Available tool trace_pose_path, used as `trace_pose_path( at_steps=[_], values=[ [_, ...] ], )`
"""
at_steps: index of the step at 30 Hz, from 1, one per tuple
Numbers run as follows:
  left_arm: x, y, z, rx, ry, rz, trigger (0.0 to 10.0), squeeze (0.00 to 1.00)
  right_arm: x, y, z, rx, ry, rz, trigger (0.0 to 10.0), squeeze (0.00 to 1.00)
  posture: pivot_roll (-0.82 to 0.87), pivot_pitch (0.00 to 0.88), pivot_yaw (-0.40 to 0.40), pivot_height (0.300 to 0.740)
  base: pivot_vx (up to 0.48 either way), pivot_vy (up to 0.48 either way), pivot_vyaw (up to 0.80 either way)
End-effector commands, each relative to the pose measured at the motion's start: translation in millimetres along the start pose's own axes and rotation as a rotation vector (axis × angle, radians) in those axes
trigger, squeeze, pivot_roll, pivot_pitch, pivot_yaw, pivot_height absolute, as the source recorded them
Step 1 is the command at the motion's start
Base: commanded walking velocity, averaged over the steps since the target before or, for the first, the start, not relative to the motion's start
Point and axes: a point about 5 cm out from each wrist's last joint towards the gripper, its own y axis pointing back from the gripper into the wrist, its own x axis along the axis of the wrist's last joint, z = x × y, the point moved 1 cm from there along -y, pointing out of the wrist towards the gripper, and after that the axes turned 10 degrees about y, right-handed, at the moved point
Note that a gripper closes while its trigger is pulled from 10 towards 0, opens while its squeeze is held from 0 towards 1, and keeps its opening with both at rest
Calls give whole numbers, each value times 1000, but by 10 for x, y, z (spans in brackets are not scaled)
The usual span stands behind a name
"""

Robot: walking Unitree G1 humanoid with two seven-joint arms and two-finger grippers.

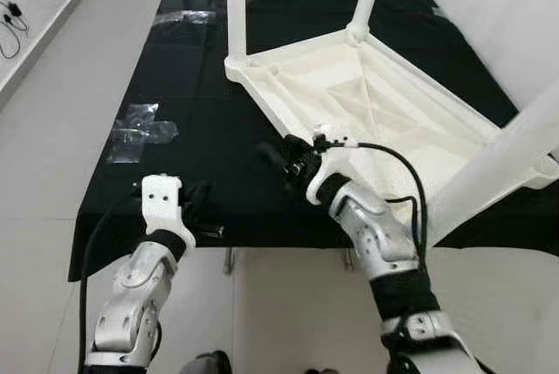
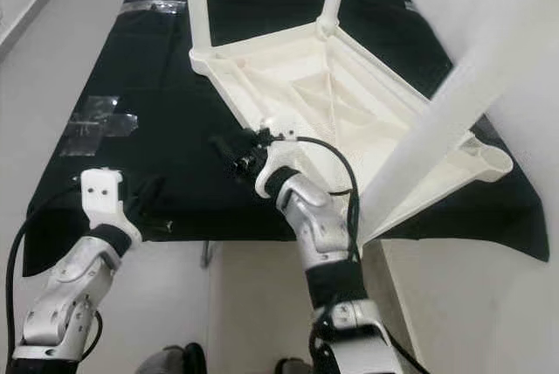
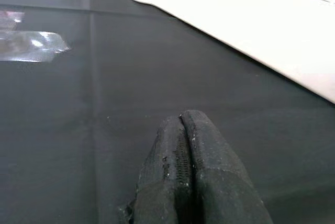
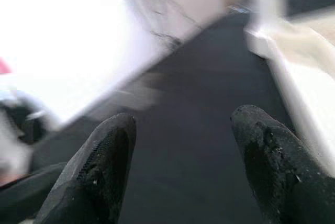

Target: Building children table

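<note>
Plastic, white and ribbed, makes up the upturned children's table point(image 1: 367, 99) that we see lying top-down on the black cloth point(image 1: 201, 155) covering the larger table point(image 1: 131, 238) before us. It takes the two o'clock part of the cloth, with its underside facing up. Two of its legs point(image 1: 236, 7) rise at twelve o'clock, one at the left corner and one at the far corner, and a third thick white leg point(image 1: 502, 160) crosses the scene at three to four o'clock, very close to our camera and blurred.

Our right claw point(image 1: 272, 157) reaches in from five o'clock and sits low over the cloth, just beside the near edge of the white table, at about the centre of the scene. In its wrist view the two black fingers point(image 4: 97, 169) stand well apart with bare dark cloth between them, and the white table's edge runs along one side. A black cable point(image 1: 402, 169) loops from that wrist back along the silver forearm.

Our left claw point(image 1: 199, 199) rests at seven o'clock, near the front edge of the cloth and well apart from the white table. Its fingers point(image 3: 188, 171) are pressed together with nothing between them, the tips down close to the cloth.

Patches of clear tape point(image 1: 140, 129) lie on the cloth at nine o'clock, and another strip point(image 1: 183, 17) at eleven o'clock.
</note>
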Motion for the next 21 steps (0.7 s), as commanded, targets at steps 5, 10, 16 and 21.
trace_pose_path(
  at_steps=[5, 10, 16, 21],
  values=[
    [-27, 27, -129, 61, -15, -9, 10000, 0, 74, 251, -69, 101, -11, 48, 10000, 0, -6, 169, -42, 740, 0, 0, 0],
    [-12, 22, -191, 101, -19, 2, 10000, 0, 58, 436, -224, 214, -56, 36, 10000, 0, -3, 169, -40, 740, 0, 0, 0],
    [4, 22, -250, 136, -25, 11, 10000, 0, -26, 819, -418, 399, -106, -52, 10000, 0, -5, 170, -44, 740, 0, 0, 0],
    [-1, 22, -269, 145, -23, 7, 10000, 0, -43, 1012, -327, 397, -134, -93, 10000, 0, -13, 171, -43, 740, 0, 0, 0]
  ],
)
